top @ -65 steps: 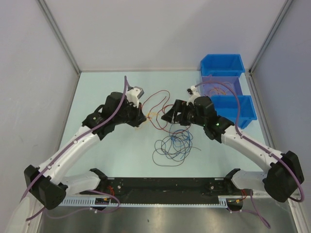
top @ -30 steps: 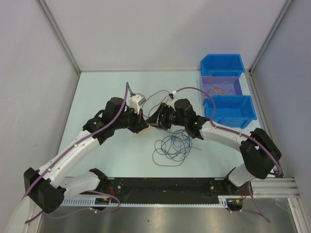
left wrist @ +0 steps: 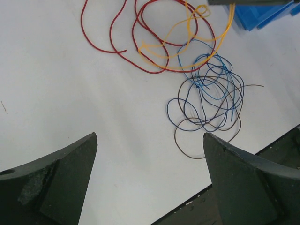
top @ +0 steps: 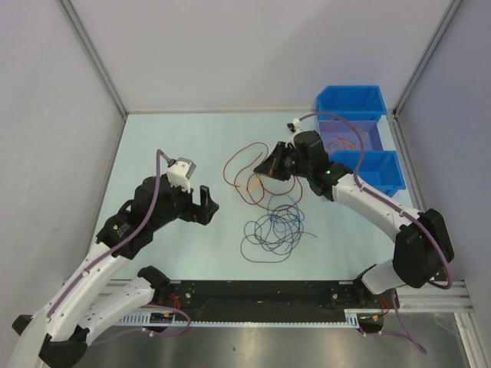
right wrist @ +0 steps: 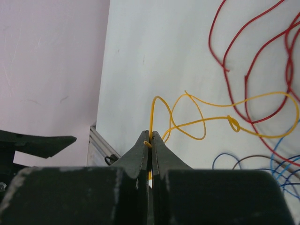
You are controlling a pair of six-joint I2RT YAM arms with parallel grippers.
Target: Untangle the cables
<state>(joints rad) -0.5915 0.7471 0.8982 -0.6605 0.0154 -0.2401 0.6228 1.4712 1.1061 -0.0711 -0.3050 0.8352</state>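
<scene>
The cables lie mid-table. A dark red cable (top: 228, 161) loops at the far side, and an orange cable (top: 249, 184) crosses it. A blue and black tangle (top: 275, 228) sits nearer the arm bases. My right gripper (top: 268, 167) is shut on one end of the orange cable (right wrist: 201, 119), the wire pinched at the tips of the right gripper (right wrist: 151, 137). The rest of that cable trails in loops over the red cable (right wrist: 248, 70). My left gripper (top: 209, 203) hangs open and empty left of the cables. The left wrist view has the left gripper (left wrist: 150, 136) above bare table, with the red cable (left wrist: 140, 47) and the blue tangle (left wrist: 211, 93) beyond it.
Two blue bins (top: 351, 100) (top: 376, 175) stand at the far right, with a purple-tinted bin (top: 374, 130) holding thin wires between them. The black base rail (top: 261, 295) runs along the near edge. Grey walls close in the table on the left, far and right sides.
My left gripper opened, let go of the cables and drew back to the left and nearer. My right gripper shut on the orange cable and moved toward the far right.
</scene>
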